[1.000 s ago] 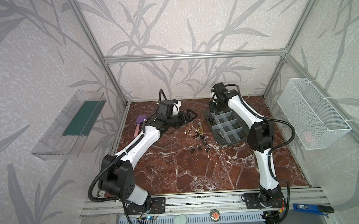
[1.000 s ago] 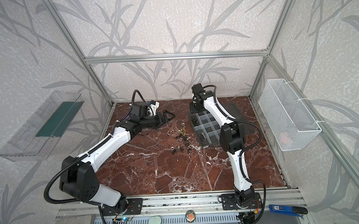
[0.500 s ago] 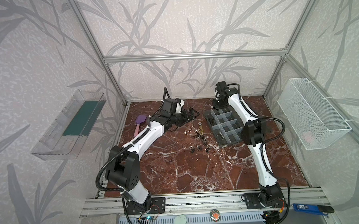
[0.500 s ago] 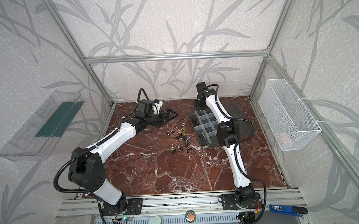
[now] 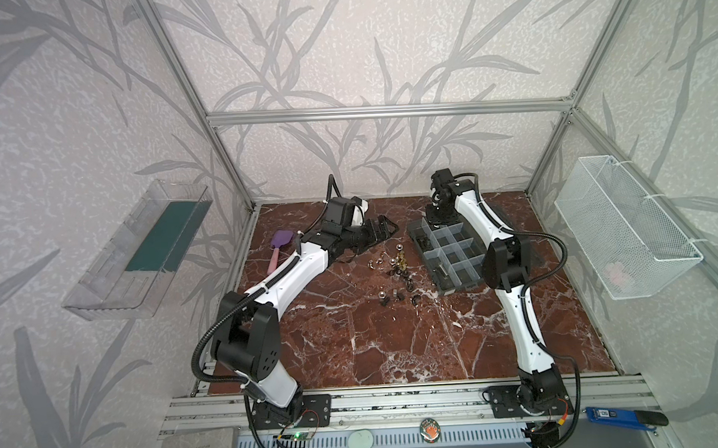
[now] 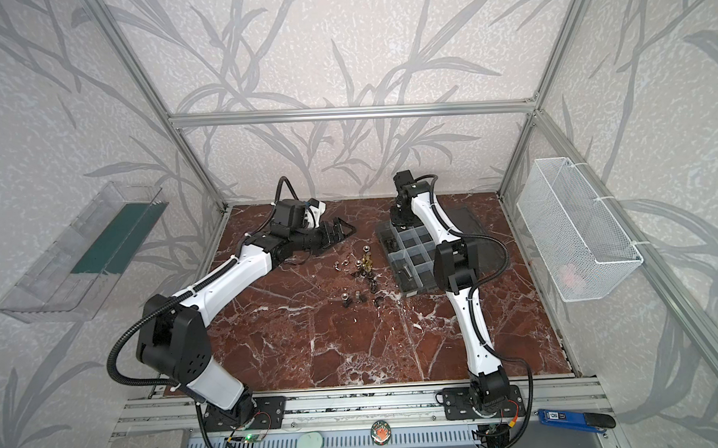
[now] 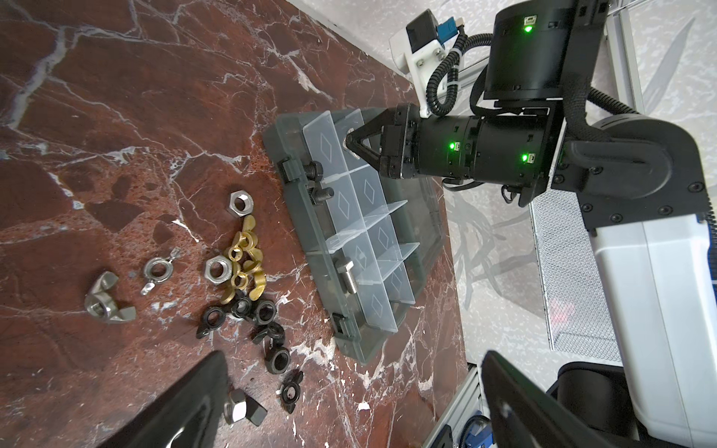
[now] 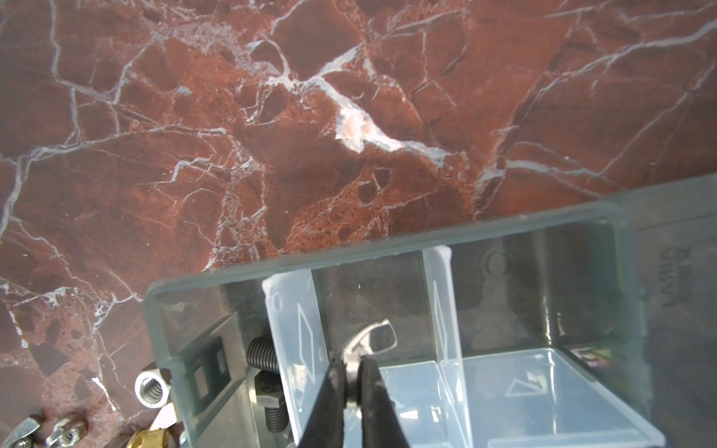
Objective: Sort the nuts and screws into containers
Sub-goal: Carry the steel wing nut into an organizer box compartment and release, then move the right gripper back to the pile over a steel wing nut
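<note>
My right gripper [image 8: 352, 362] is shut on a silver wing nut [image 8: 373, 336], held just above a far-end compartment of the grey organizer box [image 8: 349, 260]. From the left wrist view, the right gripper [image 7: 351, 145] hangs over the box [image 7: 306, 232]. Two black screws [image 7: 316, 182] lie in the compartment beside it, and a silver screw [image 7: 347, 277] lies further along. Loose nuts [image 5: 396, 269] in brass, silver and black lie left of the box [image 5: 423, 257]. My left gripper [image 7: 353, 407] is open and empty above the pile's edge, and shows in a top view [image 5: 384, 228].
A purple spatula [image 5: 281, 247] lies at the far left of the red marble table. A white mesh basket [image 5: 624, 230] hangs on the right wall and a clear shelf [image 5: 142, 251] on the left wall. The box's open lid [image 6: 465, 224] lies flat to the right of it.
My left gripper has hardly moved, still near the pile of nuts. My right gripper has shifted a little over the box's far end, the wing nut still between its fingers.
</note>
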